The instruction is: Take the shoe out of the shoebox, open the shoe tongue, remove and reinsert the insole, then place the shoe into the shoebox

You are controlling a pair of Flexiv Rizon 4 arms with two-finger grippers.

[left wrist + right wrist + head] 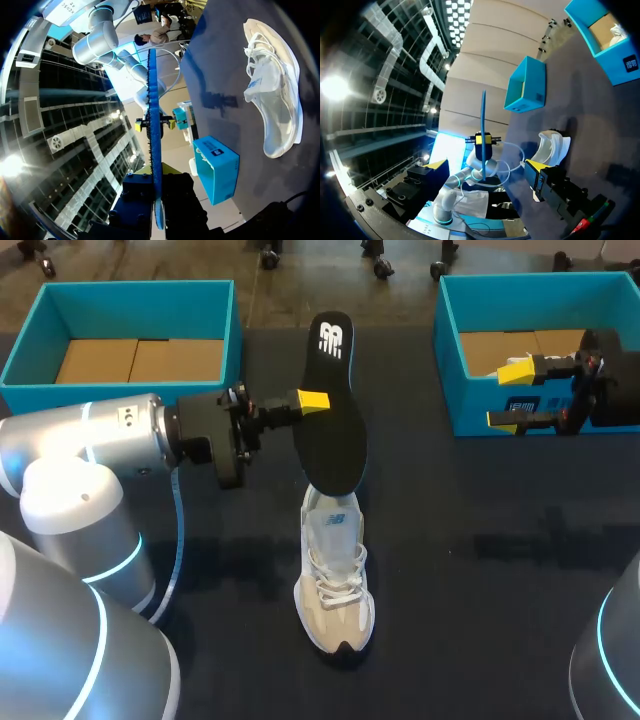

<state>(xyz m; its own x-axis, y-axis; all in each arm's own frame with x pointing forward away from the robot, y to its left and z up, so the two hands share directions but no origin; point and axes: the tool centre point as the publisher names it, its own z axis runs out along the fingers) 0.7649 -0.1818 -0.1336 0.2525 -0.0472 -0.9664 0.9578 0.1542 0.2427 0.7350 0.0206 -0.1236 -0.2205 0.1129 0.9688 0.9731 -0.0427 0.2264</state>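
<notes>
left shoebox (130,300): teal, open, at the table's far left corner, well apart from the shoe.
left gripper (312,400): clamped on the insole from both faces. One yellow tip shows in the head view, and the left wrist view shows the insole edge-on between the fingers.
insole (335,430): black with a white logo, held up in the air on its long axis, out of the shoe. The wrist views show it clear of the shoe.
shoe (335,585): pale lace-up sneaker standing on its sole in the middle of the table, outside both boxes, toe toward the robot, tongue raised.
right shoebox (470,405): teal, open, at the far right.
right gripper (512,395): fingers apart with nothing between them, hanging by the right shoebox's front wall.
step: removal of the insole looks done, and reinsertion comes next.
next move: probably to tip the insole's toe end down and feed it through the shoe's opening under the tongue. The free right gripper could steady the shoe so it does not slide or topple.
</notes>
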